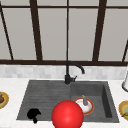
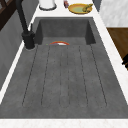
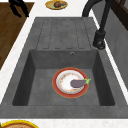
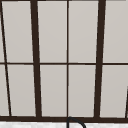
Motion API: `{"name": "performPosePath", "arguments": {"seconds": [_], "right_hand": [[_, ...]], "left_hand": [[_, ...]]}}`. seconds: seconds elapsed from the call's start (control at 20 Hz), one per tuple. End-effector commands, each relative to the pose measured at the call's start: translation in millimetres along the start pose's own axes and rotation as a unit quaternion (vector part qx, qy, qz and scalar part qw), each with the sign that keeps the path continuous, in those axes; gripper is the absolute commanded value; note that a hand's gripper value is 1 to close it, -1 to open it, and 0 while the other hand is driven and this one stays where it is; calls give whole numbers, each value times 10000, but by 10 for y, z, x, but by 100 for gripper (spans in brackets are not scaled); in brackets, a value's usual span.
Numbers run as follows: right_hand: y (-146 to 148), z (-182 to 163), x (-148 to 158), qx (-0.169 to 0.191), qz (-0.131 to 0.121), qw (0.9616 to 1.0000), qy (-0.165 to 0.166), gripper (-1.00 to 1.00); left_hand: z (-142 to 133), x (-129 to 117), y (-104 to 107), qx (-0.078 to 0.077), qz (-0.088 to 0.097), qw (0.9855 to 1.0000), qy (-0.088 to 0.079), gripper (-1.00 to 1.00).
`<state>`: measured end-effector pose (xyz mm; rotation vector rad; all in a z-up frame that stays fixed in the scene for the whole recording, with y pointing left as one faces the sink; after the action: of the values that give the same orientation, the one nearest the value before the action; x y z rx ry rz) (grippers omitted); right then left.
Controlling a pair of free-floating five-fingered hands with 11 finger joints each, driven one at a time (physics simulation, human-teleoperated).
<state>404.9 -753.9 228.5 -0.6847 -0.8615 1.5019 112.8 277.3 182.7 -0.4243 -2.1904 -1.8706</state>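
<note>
I see my left hand [image 1: 33, 114] at the lower left of the front view, hanging over the near edge of the sink's [image 1: 45, 95] ribbed drainboard. Its fingers look loose and a little apart, and they hold nothing. Just to its right in that view sits a big red ball [image 1: 67, 115], near the hand but not touching it. Further right, past the ball, the eggplant [image 1: 85, 101] lies on a red-rimmed plate [image 1: 90, 110] on the floor of the basin. In the right side view its long axis runs across the frame, with the green stem pointing to the faucet [image 1: 67, 75] side. So from my hand it lies rightward and lower, well apart.
</note>
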Motion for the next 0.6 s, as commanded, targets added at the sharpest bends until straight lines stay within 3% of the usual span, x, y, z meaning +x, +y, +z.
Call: {"name": "performPosePath", "arguments": {"seconds": [0.0,0.2,0.4,0.55], "right_hand": [[-33,-50,-7,58,398,9979,516,-100],[65,-38,143,522,483,9941,815,-100],[226,-99,271,473,664,9889,1244,-100],[338,-146,365,619,757,9857,1369,-100]], "left_hand": [[0,0,0,0,0,10000,0,0],[0,0,0,0,0,10000,0,0],[0,0,0,0,0,10000,0,0],[0,0,0,0,0,10000,0,0]]}}
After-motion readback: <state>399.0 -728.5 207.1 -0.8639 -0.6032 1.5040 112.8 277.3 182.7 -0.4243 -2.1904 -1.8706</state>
